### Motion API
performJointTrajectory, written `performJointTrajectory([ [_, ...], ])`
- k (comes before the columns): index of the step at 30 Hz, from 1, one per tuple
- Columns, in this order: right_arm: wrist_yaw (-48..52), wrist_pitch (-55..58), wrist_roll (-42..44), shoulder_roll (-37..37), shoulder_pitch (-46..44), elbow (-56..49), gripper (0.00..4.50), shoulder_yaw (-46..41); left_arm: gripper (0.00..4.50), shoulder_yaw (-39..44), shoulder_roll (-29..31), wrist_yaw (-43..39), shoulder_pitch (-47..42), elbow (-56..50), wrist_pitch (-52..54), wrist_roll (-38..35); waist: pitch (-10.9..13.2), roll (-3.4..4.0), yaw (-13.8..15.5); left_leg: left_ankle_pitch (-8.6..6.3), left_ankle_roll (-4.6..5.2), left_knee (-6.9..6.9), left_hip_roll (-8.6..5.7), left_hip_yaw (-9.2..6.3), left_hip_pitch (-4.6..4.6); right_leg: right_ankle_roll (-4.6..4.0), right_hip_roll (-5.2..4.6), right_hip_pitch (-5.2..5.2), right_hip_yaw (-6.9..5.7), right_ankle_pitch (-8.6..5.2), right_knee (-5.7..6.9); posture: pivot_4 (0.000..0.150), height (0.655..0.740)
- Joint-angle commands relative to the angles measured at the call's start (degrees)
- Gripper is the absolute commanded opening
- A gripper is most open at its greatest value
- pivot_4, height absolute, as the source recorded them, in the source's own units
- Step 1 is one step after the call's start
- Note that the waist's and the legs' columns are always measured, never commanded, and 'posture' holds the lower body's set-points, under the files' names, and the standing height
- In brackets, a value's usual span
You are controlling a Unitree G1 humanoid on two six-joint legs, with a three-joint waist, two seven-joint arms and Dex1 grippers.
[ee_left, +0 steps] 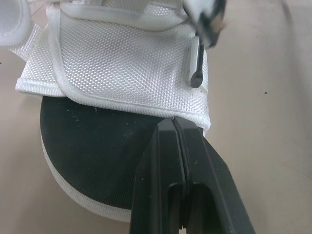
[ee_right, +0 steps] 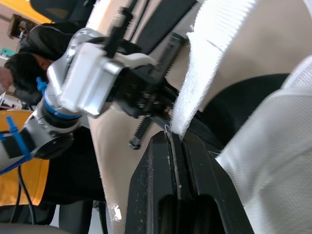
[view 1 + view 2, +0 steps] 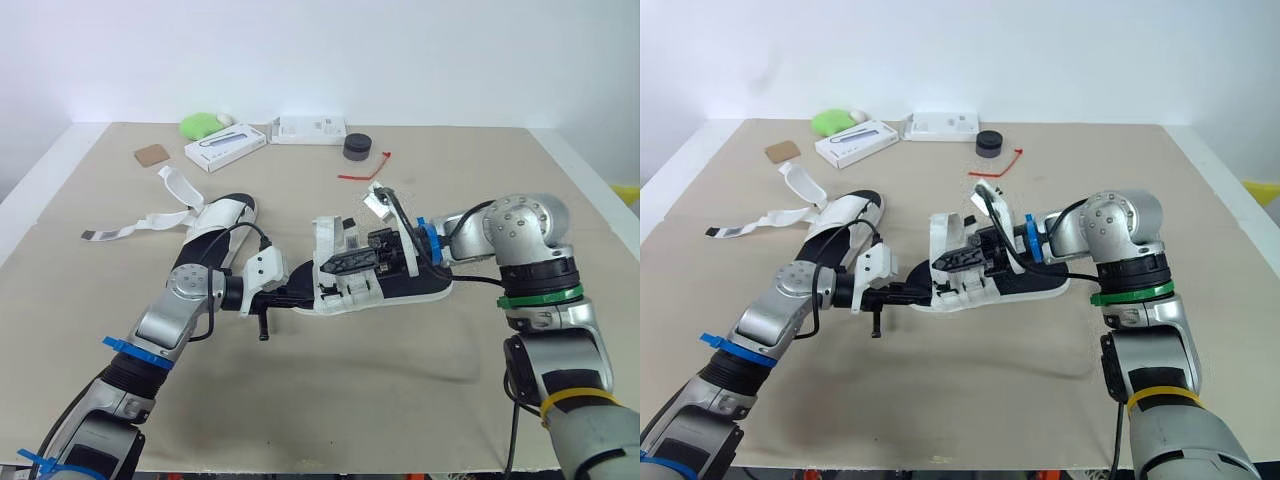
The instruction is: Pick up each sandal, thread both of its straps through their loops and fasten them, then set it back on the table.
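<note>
Beige table (image 3: 450, 420), white wall (image 3: 400, 50) behind. The sandal (image 3: 420, 292) lies lengthwise between the pincers — left gripper (image 3: 305, 297) closed at its end, right gripper (image 3: 331, 266) pinching a strap (image 2: 204, 68).

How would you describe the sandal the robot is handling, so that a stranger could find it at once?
On the beige table, look at the middle. The sandal there has a black footbed and white sole, and the right gripper is shut on its strap. The other sandal lies to its left, untouched, its long straps spread out loose.
</note>
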Motion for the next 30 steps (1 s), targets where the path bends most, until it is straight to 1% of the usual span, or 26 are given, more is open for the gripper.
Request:
performJointTrajectory([
  [1, 2.5, -2.4, -2.1, -0.1, -2.7, 0.7, 0.04, 0.6, 0.0, 0.4, 0.3, 0.1, 0.1, -0.4, -0.1, 0.2, 0.0, 0.0, 0.0, 0.0, 0.0, 0.0, 0.0, 0.0, 0.0, 0.0, 0.0, 0.0, 0.0, 0.0, 0.0, 0.15, 0.74],
  [8, 6.2, -3.9, -5.7, 0.0, -3.6, 2.5, 0.04, 3.1, 0.0, 0.4, 0.3, 0.2, 0.3, -0.6, 0.0, 0.1, 0.0, 0.0, 0.0, 0.0, 0.0, 0.0, -0.01, -0.02, -0.04, 0.0, -0.01, -0.03, -0.05, 0.0, 0.0, 0.15, 0.74],
  [15, 8.0, -0.8, -5.4, -0.2, -2.9, 0.9, 0.04, 3.2, 0.0, 0.5, 0.4, 0.7, 0.6, -1.1, 0.1, 0.3, 0.0, 0.0, 0.0, 0.0, -0.01, 0.0, -0.02, -0.01, -0.16, -0.02, -0.07, -0.19, -0.04, 0.02, 0.04, 0.15, 0.74],
  [22, 7.7, 3.2, -4.8, 0.8, -3.4, 0.4, 0.04, 0.9, 0.0, 0.5, 0.4, 1.0, 0.7, -1.2, 0.1, 0.3, 0.0, 0.0, 0.0, 0.0, -0.01, 0.0, -0.02, -0.01, -0.24, -0.04, -0.1, -0.29, -0.04, 0.03, 0.06, 0.15, 0.74],
  [30, 5.7, 3.7, -6.6, 1.8, -2.0, 1.2, 0.04, -0.3, 0.0, 0.3, 0.4, 1.1, 1.0, -1.6, 0.2, 0.3, 0.0, 0.01, 0.0, 0.0, -0.02, 0.0, -0.02, 0.0, -0.25, -0.05, -0.11, -0.31, -0.05, 0.03, 0.06, 0.15, 0.74],
])
